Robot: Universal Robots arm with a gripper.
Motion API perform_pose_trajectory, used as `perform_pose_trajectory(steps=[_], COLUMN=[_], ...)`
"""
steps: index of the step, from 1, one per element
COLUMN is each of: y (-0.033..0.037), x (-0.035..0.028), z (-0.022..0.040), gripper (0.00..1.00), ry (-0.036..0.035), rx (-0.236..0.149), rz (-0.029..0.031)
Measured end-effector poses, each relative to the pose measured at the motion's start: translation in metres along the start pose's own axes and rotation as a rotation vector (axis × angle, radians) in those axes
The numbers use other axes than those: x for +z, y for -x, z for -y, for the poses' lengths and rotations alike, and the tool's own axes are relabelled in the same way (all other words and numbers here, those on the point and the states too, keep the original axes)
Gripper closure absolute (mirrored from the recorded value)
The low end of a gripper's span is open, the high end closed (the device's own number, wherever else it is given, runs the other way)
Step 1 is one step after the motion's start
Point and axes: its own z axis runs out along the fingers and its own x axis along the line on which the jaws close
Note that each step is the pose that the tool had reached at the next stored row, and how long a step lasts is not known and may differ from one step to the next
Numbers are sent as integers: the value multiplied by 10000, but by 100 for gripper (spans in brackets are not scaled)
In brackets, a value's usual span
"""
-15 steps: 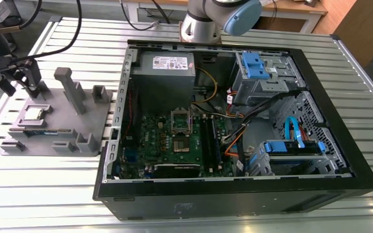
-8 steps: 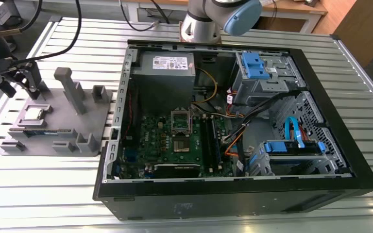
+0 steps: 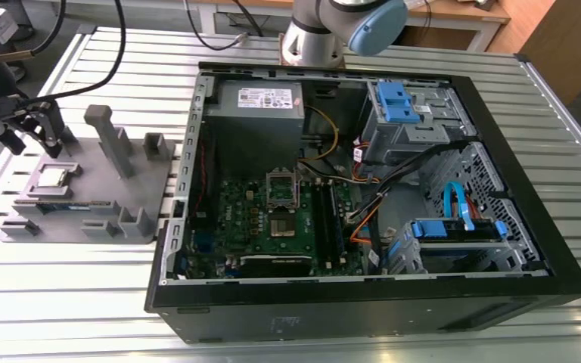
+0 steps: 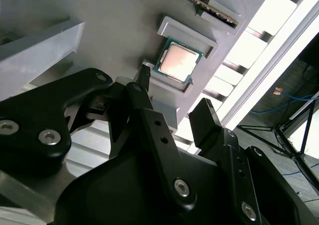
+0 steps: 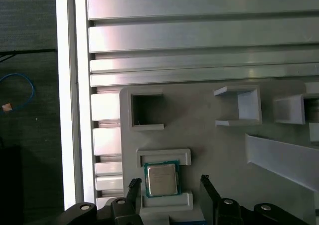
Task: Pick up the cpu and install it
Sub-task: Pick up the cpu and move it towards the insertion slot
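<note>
The cpu (image 5: pixel 161 179) lies flat in its small framed nest on the grey tray (image 3: pixel 99 181), at the exterior view's left and outside the computer case (image 3: pixel 371 302); it is not yet lifted. The gripper (image 5: pixel 168 181) hangs just above it with its two fingers spread apart, one on each side of the chip in the first wrist view; as far as I can see, they touch nothing. The socket (image 3: pixel 281 189) on the green circuit board (image 3: pixel 260 227) is well apart from here, inside the case.

I judge several risks. The nest has raised walls on two sides; a finger that comes down a little off line may land on a wall and not beside the chip. The chip is thin and smooth; a grip that is not centred may tilt it or let it slip. The memory stick (image 4: pixel 204 5) lies near the nest; a finger could catch it. A tilted chip would also meet the socket badly; this may harm the contacts.
</note>
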Motion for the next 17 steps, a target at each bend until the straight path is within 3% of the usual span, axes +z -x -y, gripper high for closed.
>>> perform_pose_trajectory(steps=[17], y=[-27], x=[35], z=[3], gripper=[41], ry=[0], rx=[0], rz=[0])
